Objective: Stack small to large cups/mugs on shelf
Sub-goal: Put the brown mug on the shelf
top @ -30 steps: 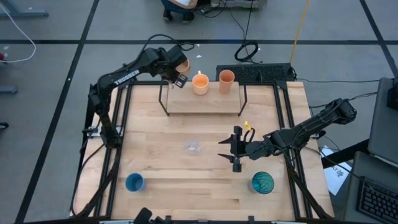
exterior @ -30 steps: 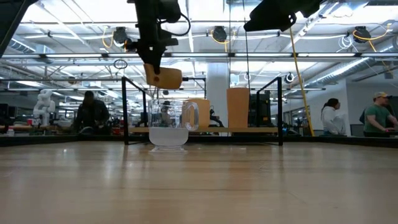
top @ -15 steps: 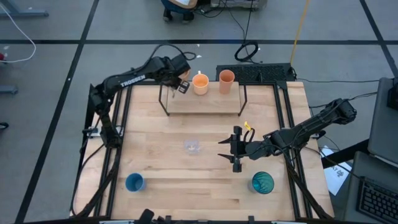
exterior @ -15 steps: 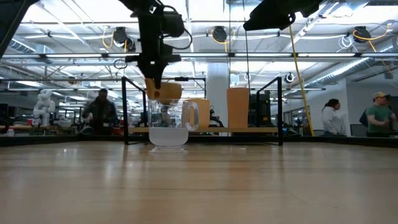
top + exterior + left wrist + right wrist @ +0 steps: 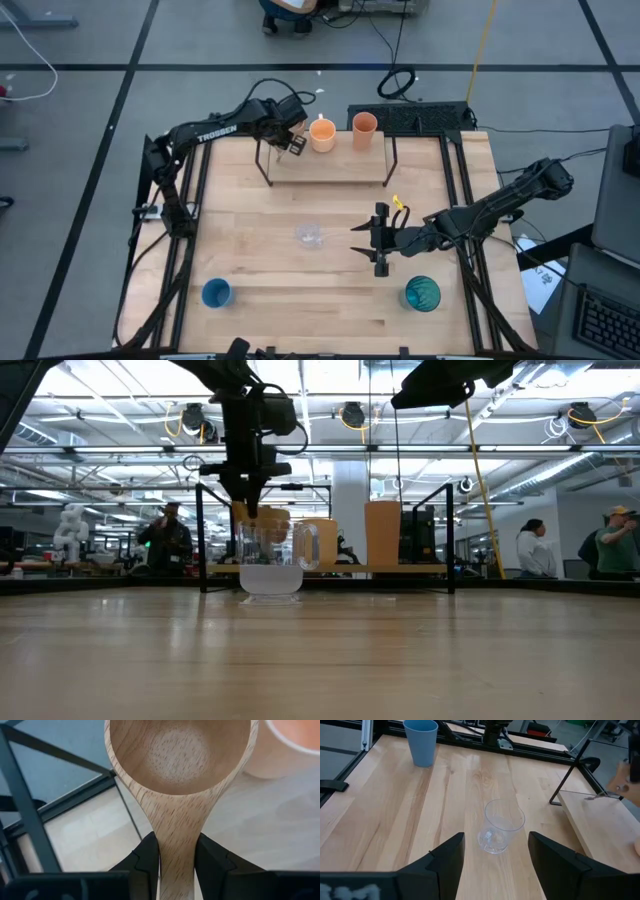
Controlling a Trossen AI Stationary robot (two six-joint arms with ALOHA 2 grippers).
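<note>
My left gripper [image 5: 291, 138] is shut on the tan handled scoop [image 5: 177, 755] over the left end of the shelf [image 5: 330, 168], beside two orange cups [image 5: 322, 134] [image 5: 364, 131] that stand on the shelf. In the low view the scoop [image 5: 262, 517] shows behind the tiny clear cup [image 5: 270, 565]. My right gripper [image 5: 378, 240] is open and empty above the table, right of the clear cup [image 5: 309, 235]. The blue cup [image 5: 216, 293] and the teal tumbler [image 5: 421, 293] stand near the table's near edge. My left gripper pinches the scoop's flat wooden handle [image 5: 175, 850] between its two fingers, which lie on the handle's two edges. The fingers [image 5: 248, 495] come from above, pointing down. The scoop hangs below them with its mouth toward the wrist; whether it touches the shelf I cannot tell.
The shelf's black rod legs [image 5: 262, 160] [image 5: 390, 160] stand on the far half of the table. In the right wrist view the clear cup [image 5: 501, 827] is straight ahead and the blue cup [image 5: 421, 742] farther off. People move in the room behind the table.
My left gripper has carried the scoop from beyond the shelf's far left corner toward the near edge and down, so it now hangs low over the shelf's left end beside the orange cup. It has stayed shut on the handle.
</note>
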